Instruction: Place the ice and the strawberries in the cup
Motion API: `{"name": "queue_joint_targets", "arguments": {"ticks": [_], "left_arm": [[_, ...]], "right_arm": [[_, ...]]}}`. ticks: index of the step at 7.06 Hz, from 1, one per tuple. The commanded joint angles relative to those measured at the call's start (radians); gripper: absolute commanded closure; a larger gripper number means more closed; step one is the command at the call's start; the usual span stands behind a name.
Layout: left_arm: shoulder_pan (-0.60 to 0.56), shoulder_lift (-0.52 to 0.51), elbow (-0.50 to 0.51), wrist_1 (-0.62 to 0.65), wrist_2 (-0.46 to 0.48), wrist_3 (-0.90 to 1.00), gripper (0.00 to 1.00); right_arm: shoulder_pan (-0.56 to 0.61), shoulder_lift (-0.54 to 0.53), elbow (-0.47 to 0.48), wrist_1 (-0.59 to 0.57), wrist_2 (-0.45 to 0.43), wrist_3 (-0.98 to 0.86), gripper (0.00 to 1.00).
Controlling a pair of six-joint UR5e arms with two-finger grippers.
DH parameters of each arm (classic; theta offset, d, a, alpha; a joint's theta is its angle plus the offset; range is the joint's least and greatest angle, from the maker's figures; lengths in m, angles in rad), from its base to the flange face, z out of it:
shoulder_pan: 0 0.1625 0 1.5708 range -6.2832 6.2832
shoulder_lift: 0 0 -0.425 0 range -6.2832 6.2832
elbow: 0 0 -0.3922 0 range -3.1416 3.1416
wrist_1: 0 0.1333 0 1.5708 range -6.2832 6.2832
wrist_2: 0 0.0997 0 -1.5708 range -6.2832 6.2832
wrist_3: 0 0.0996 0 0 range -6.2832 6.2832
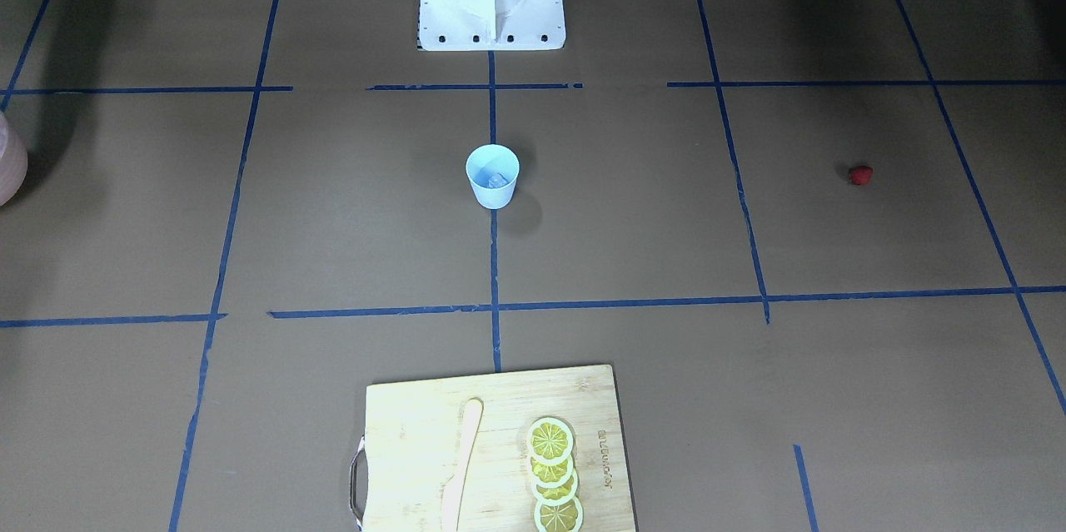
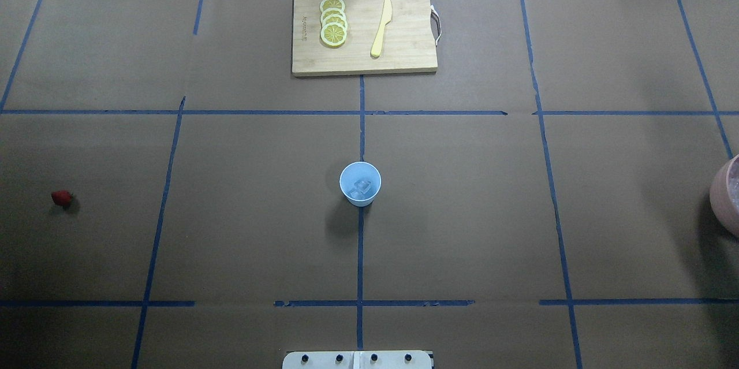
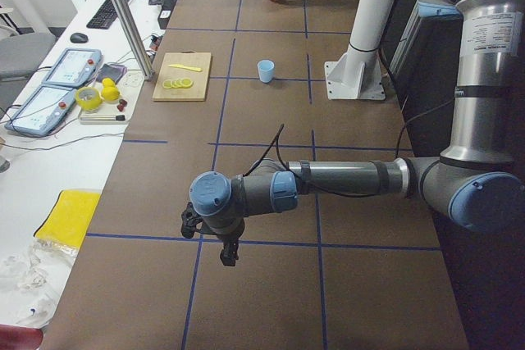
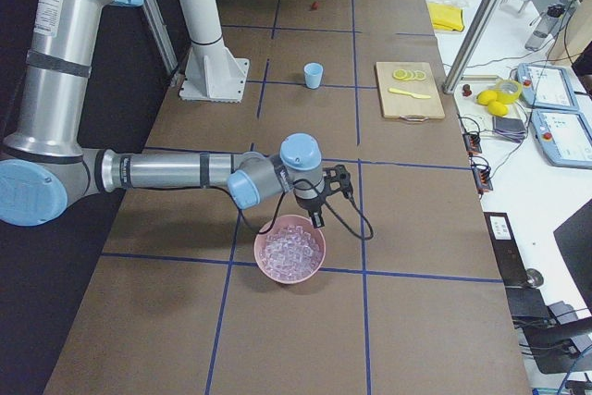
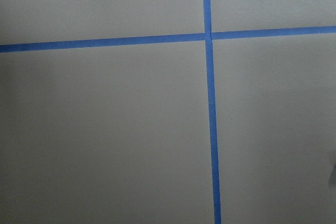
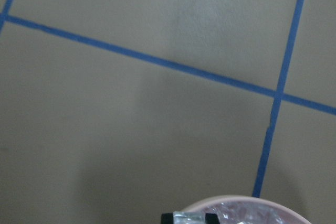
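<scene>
Cup (image 2: 360, 184) upright mid-table on the tape line (image 2: 360, 253), mouth up, one ice cube (image 2: 362, 187) inside; strawberry (image 2: 62, 198) lies well apart on robot's left, too small to read its axis; right gripper (image 6: 189, 219) over pink bowl (image 4: 291, 252), nipped narrowly on a second cube (image 6: 189, 217); left gripper (image 3: 228, 256) opening: can't tell.

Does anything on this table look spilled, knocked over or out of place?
Nothing looks spilled or knocked over. The blue cup stands upright with an ice cube inside, and the pink bowl holds its ice. The only oddity is the strawberry, lying alone on the bare table, far from everything else.
</scene>
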Motion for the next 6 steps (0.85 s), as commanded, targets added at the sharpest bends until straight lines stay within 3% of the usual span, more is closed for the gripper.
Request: {"name": "queue_joint_targets", "arguments": {"ticks": [1, 4, 6], "left_arm": [[0.0, 0.0, 0.0, 0.0, 0.0, 0.0, 0.0], [0.002, -0.002, 0.0, -0.001, 0.0, 0.0, 0.0], [0.002, -0.002, 0.0, -0.001, 0.0, 0.0, 0.0]], "right_arm": [[-0.039, 0.192, 0.058, -0.234, -0.002, 0.087, 1.0], [-0.242, 0.395, 0.061, -0.29, -0.031, 0.394, 1.0], [-0.437, 0.518, 0.06, -0.293, -0.139, 0.644, 1.0]]}}
